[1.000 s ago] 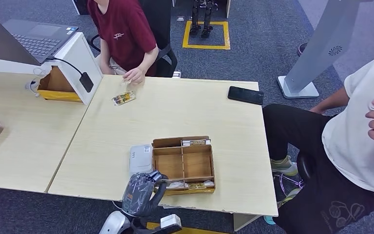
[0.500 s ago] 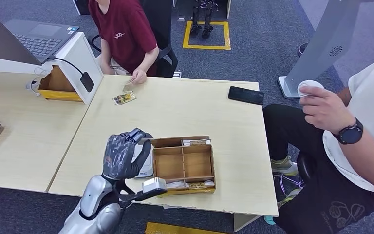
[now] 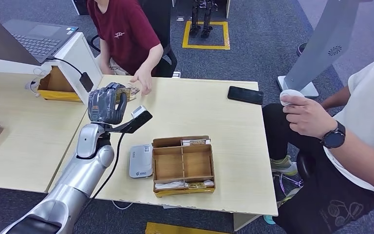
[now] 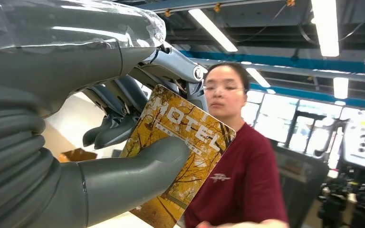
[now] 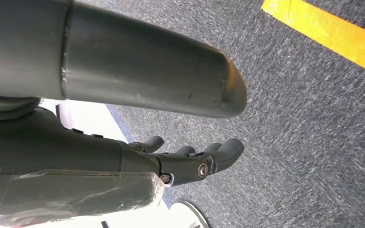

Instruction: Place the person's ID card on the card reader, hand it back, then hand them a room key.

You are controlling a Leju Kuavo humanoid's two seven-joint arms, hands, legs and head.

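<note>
My left hand [image 3: 106, 104] is raised over the far left part of the table [image 3: 233, 146], in front of the person in a dark red shirt [image 3: 124, 29]. In the left wrist view my left hand [image 4: 71, 156] pinches a yellow room key card printed MOTEL [image 4: 183, 142] between thumb and fingers [image 4: 111, 130]. The person's hand [image 3: 142, 79] reaches out just beyond it. The white card reader [image 3: 140, 161] lies beside a wooden compartment box [image 3: 183, 164] with cards in it. My right hand [image 5: 190, 156] hangs over the carpet and holds nothing, fingers slightly apart.
A black phone [image 3: 245, 95] lies at the table's far right. A laptop [image 3: 38, 38] sits on a white stand with a cardboard box [image 3: 57, 84] at the left. A second person in white [image 3: 360, 126] sits close at the right with a white object in hand.
My left hand rose from the wooden box at the front edge and swung to the far left with the card. The red-shirted person's hand stretched toward it. The seated person's arm shifted.
</note>
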